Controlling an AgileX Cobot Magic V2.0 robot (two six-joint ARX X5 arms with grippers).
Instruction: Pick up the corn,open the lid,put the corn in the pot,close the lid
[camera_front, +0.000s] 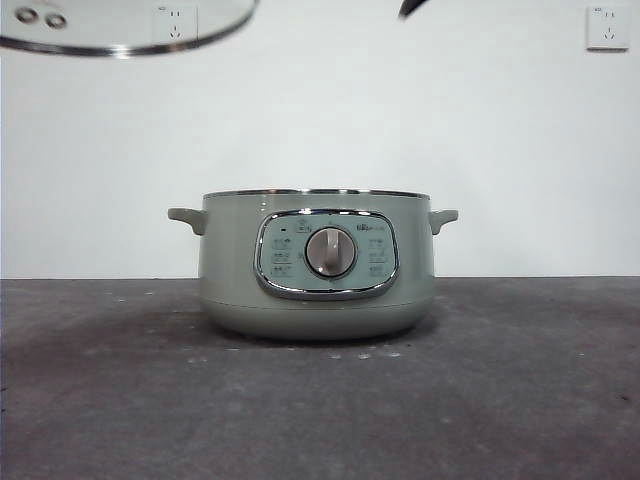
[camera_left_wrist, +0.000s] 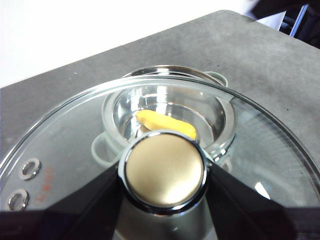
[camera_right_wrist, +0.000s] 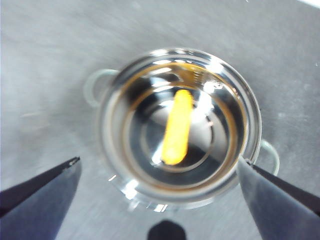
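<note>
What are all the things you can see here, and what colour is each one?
pot: one, sage green with a silver dial, standing open on the table.
corn: one, yellow-orange, lying on the shiny bottom inside the pot.
lid: one, clear glass with a steel rim, held in the air above and to one side of the pot.
table: one, dark grey, under the pot.
wall sockets: two, white, on the white wall behind.
left gripper: one, black, shut on the lid's knob.
right gripper: one, black, open, empty, above the pot.
</note>
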